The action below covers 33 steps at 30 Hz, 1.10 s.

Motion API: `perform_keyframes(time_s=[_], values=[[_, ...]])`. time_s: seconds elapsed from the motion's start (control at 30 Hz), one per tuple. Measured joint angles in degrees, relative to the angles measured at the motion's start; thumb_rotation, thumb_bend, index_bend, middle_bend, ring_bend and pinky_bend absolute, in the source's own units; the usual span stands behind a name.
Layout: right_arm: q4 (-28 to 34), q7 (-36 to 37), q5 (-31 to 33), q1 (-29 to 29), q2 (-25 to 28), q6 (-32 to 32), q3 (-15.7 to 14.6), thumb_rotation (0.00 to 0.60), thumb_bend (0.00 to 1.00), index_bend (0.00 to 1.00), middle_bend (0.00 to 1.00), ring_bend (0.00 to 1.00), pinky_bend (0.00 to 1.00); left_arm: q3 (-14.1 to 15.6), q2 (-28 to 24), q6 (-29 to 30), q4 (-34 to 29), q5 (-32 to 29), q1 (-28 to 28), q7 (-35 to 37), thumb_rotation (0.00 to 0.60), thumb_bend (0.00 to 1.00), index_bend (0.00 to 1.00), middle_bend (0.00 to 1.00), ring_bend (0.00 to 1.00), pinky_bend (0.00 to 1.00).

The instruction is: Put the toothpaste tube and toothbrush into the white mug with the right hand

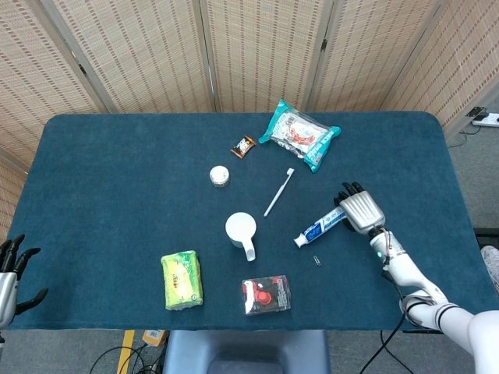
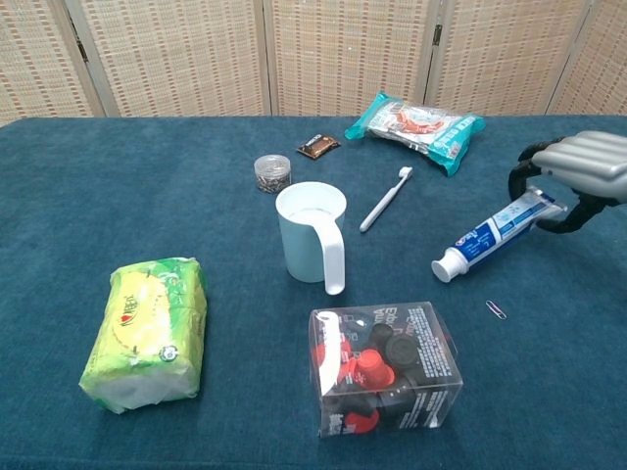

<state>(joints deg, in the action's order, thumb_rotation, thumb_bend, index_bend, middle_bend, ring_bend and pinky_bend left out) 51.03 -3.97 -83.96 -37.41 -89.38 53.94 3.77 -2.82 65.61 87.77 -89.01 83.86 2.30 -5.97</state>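
Toothpaste tube [image 2: 495, 236]: I hold its flat tail end in my right hand [image 2: 576, 176], fingers curled over it from above and thumb below. The capped end points down and left toward the white mug [image 2: 312, 235]; the chest view suggests the cap is just off the blue table [image 2: 118, 176], but I cannot tell for certain.

Nearest to me, a clear plastic box [image 2: 385, 367] with red and black pieces inside lies on the table; a green tissue pack [image 2: 147, 330] lies well to its left. A small paper clip [image 2: 496, 309] lies just below the tube's cap end.

The white mug stands upright near the middle of the table, handle toward me. Toothbrush [image 2: 385, 199]: flat on the cloth just right of the mug, not touching it, head pointing away from me.

Further back, a small round jar [image 2: 272, 172] sits beyond the mug, then a small dark wrapped snack [image 2: 318, 146], then a teal snack bag [image 2: 416, 121] at the far side.

My left hand [image 1: 9, 273] hangs off the table's near-left corner in the head view, fingers spread, holding nothing.
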Motion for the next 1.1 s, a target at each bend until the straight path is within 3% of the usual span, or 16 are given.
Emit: perform_keyframes(time_s=[0.3, 0.67, 0.83, 1.1], values=[[9.88, 0.02, -1.85, 0.81, 10.45, 4.92, 0.65, 0.600, 0.35, 0.68, 0.39, 0.12, 0.19, -0.05, 0.00, 0.15, -0.63, 0.20, 0.03, -0.57, 0.600, 0.23, 0.25, 0.08, 0.05, 0.15], [19.17, -5.53, -3.07, 0.85, 19.20, 4.64, -0.16, 0.600, 0.35, 0.68, 0.39, 0.12, 0.20, -0.15, -0.17, 0.27, -0.83, 0.10, -0.07, -0.50, 0.600, 0.23, 0.25, 0.08, 0.05, 0.15], [20.98, -6.18, -2.15, 2.01, 21.31, 4.81, -0.44, 0.600, 0.35, 0.68, 0.39, 0.12, 0.19, -0.17, 0.21, 0.18, -1.20, 0.51, 0.20, -0.95, 0.600, 0.23, 0.25, 0.08, 0.05, 0.15], [22.16, -7.37, -4.91, 0.88, 20.21, 4.15, -1.47, 0.600, 0.35, 0.67, 0.38, 0.12, 0.20, -0.19, 0.04, 0.85, -1.37, 0.61, -0.08, -1.29, 0.600, 0.23, 0.25, 0.08, 0.05, 0.15]])
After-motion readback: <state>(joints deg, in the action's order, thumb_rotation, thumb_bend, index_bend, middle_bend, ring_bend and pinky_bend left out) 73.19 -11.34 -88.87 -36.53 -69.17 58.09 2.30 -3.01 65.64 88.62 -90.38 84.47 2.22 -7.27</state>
